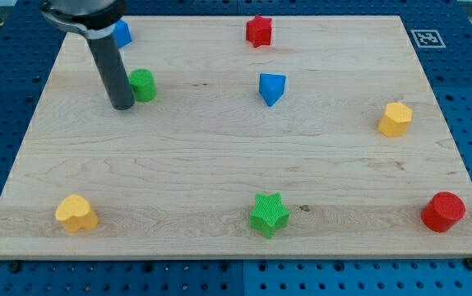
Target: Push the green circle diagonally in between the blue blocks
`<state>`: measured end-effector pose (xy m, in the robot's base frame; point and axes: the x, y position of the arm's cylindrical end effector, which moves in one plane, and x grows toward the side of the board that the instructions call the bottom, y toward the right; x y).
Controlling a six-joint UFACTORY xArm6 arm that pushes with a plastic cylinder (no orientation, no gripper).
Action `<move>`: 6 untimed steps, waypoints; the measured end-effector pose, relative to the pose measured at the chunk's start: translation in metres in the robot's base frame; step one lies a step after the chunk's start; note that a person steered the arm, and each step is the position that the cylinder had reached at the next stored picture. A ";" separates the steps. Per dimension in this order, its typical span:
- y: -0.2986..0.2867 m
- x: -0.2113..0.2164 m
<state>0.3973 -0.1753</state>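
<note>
The green circle (pixel 143 85) sits at the upper left of the wooden board (pixel 219 156). My tip (pixel 122 106) rests on the board just left of it and slightly lower, touching or nearly touching its side. A blue block (pixel 122 34) lies near the top left, partly hidden behind the rod. A blue triangular block (pixel 271 88) lies right of the green circle, near the board's upper middle.
A red star (pixel 258 30) sits at the top centre. A yellow hexagon (pixel 395 119) is at the right. A red cylinder (pixel 442 211) is at the bottom right, a green star (pixel 269 215) at the bottom centre, a yellow heart (pixel 76 213) at the bottom left.
</note>
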 end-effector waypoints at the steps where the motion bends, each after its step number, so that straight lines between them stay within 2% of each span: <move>1: 0.001 -0.024; 2: 0.037 -0.035; 5: 0.050 -0.039; 6: 0.071 -0.029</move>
<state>0.3683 -0.1043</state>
